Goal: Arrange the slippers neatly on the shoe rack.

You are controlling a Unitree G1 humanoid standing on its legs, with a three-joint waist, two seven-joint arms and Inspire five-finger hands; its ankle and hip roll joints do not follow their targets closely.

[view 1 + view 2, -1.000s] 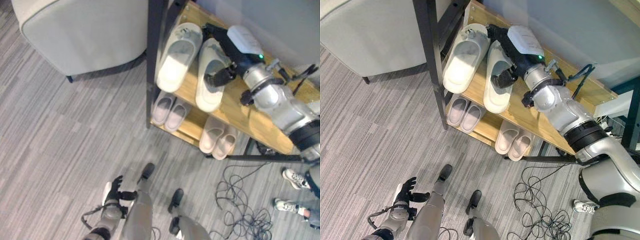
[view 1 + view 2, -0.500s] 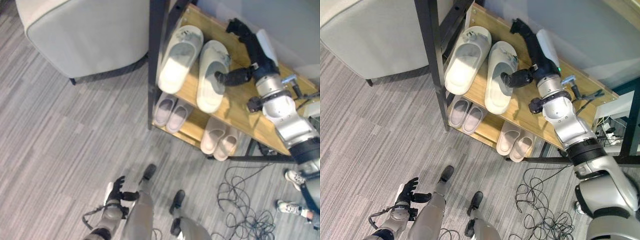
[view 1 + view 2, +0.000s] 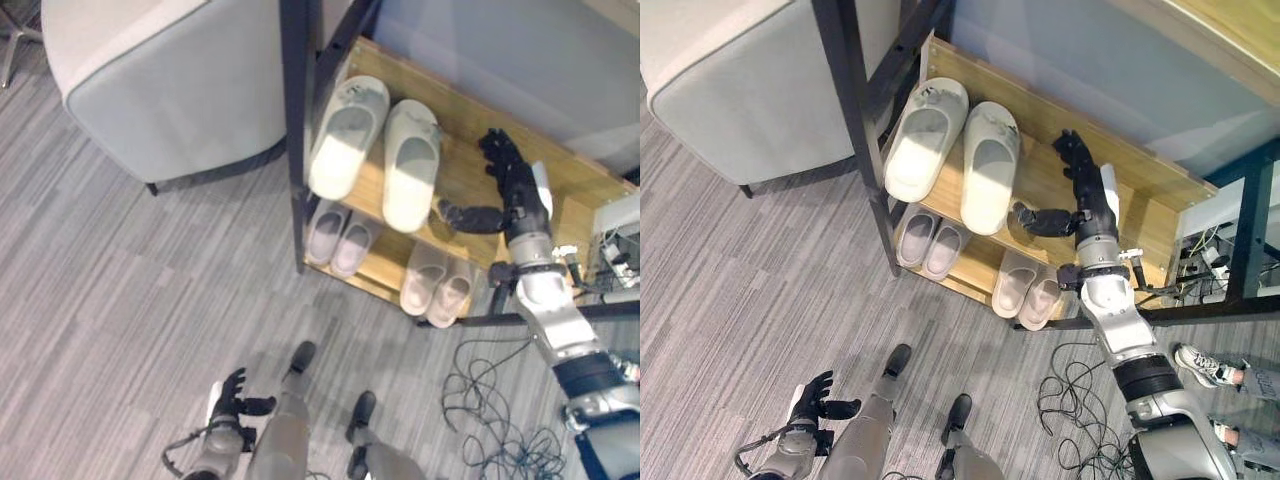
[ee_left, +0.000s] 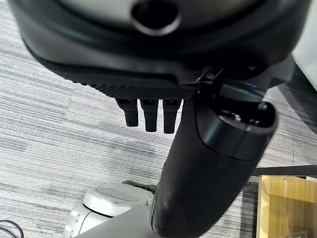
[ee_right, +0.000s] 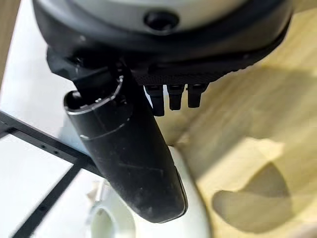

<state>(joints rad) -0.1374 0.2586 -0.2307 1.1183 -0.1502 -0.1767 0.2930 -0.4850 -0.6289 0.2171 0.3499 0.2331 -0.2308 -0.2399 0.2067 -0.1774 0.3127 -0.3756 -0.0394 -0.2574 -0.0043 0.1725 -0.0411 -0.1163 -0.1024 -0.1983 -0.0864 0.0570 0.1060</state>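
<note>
Two large pale slippers (image 3: 347, 137) (image 3: 410, 165) lie side by side on the middle wooden shelf of the shoe rack (image 3: 470, 170). Two smaller pinkish pairs (image 3: 338, 233) (image 3: 439, 284) sit on the lower shelf. My right hand (image 3: 509, 182) hovers open over the bare part of the middle shelf, to the right of the slippers, its thumb (image 3: 1042, 219) pointing toward them without touching. In the right wrist view the thumb (image 5: 129, 153) stands out over a pale slipper (image 5: 193, 218). My left hand (image 3: 230, 395) hangs open low over the floor.
A grey upholstered seat (image 3: 170, 90) stands left of the rack's black post (image 3: 295, 130). A person's white shoes (image 3: 1205, 365) stand on the striped grey floor at the right. Cables and a power strip (image 3: 1210, 262) lie behind the rack's right end.
My right hand has moved away from the right slipper and drawn back to the right, clear of it. The camera has also shifted, so the rack sits differently in view.
</note>
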